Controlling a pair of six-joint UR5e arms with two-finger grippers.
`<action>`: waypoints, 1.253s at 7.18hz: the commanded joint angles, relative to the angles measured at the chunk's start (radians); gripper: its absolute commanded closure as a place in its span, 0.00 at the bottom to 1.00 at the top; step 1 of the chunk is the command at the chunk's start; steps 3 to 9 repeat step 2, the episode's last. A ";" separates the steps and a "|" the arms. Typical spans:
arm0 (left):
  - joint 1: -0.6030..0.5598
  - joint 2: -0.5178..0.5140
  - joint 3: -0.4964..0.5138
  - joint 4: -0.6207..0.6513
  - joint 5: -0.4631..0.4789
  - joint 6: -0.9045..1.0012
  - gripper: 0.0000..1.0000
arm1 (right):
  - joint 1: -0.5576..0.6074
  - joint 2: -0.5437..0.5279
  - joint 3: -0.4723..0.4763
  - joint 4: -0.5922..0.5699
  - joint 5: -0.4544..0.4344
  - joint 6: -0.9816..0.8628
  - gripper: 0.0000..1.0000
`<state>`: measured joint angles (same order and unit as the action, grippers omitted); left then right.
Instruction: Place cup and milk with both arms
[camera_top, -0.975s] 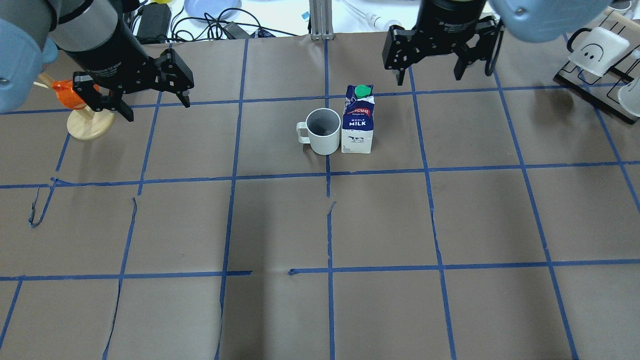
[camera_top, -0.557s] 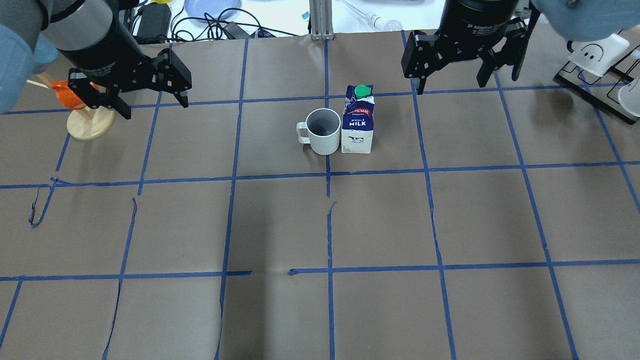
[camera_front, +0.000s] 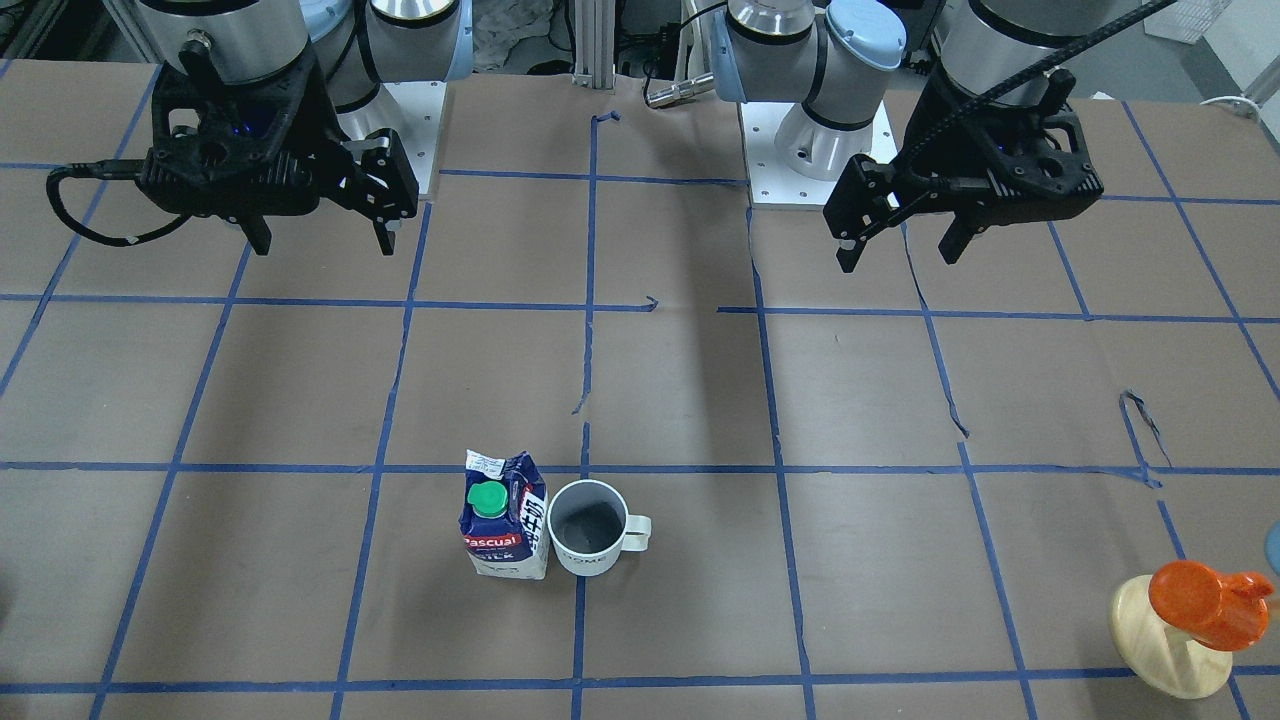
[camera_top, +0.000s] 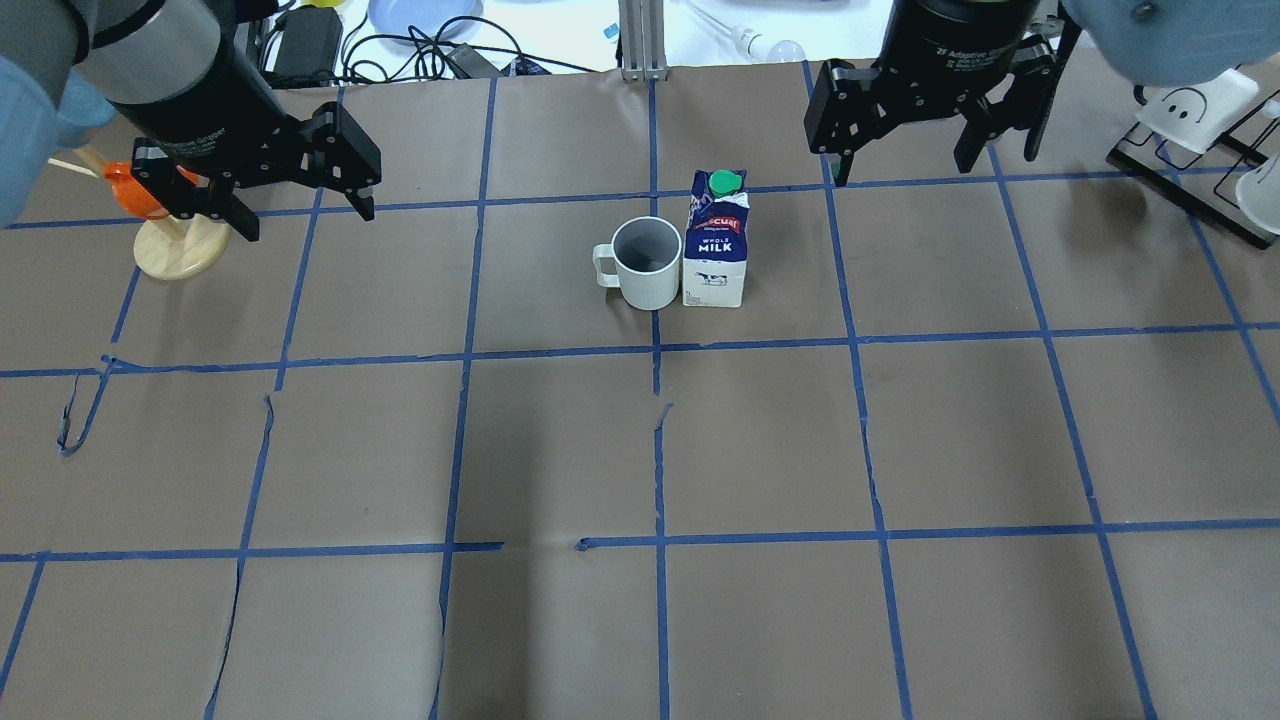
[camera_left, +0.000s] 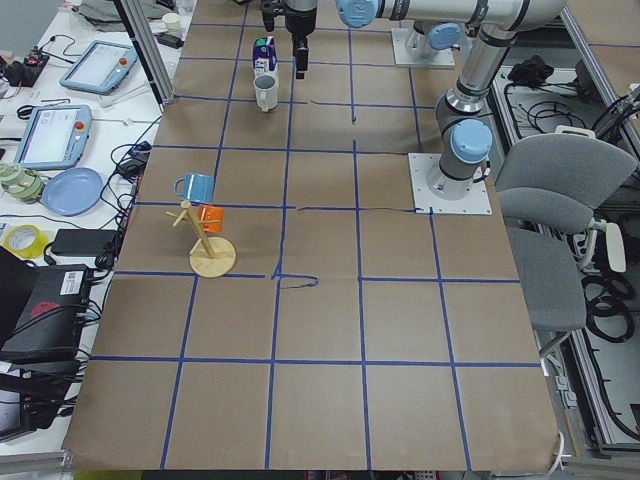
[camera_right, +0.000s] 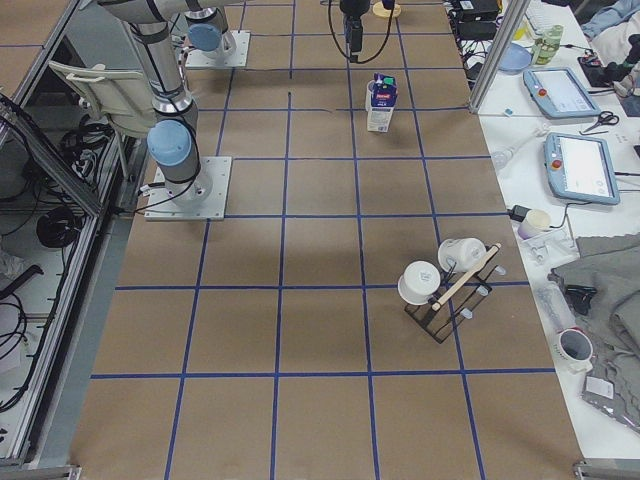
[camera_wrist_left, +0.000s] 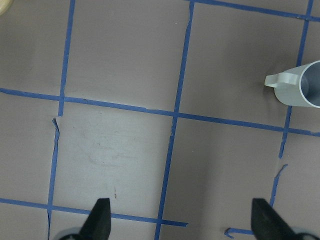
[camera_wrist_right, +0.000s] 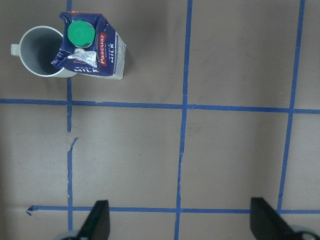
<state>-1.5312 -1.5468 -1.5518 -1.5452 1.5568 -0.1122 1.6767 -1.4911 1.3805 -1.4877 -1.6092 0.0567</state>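
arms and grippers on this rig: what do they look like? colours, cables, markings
Arms: silver-grey tubes, light blue joint caps. Left gripper and right gripper: black, two-fingered, open-frame linkages, white "2F Adaptive Gripper" lettering on the barrel. A black cable runs outside each wrist.

The cup (camera_top: 647, 262) was placed just beside the milk (camera_top: 716, 245), on its left, at the middle of the surface (camera_top: 640, 450). The left gripper (camera_top: 309, 221) was held well to their left, near a wooden stand (camera_top: 180, 248); the right gripper (camera_top: 903, 172) well to their right.
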 joint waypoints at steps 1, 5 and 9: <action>0.000 0.001 -0.004 0.000 0.000 0.000 0.00 | 0.000 0.000 0.000 -0.003 0.000 -0.001 0.00; 0.000 0.001 -0.004 0.000 0.000 0.000 0.00 | 0.000 0.000 0.000 -0.005 0.000 -0.001 0.00; 0.000 0.001 -0.004 0.000 0.000 0.000 0.00 | 0.000 0.000 0.000 -0.005 0.000 -0.001 0.00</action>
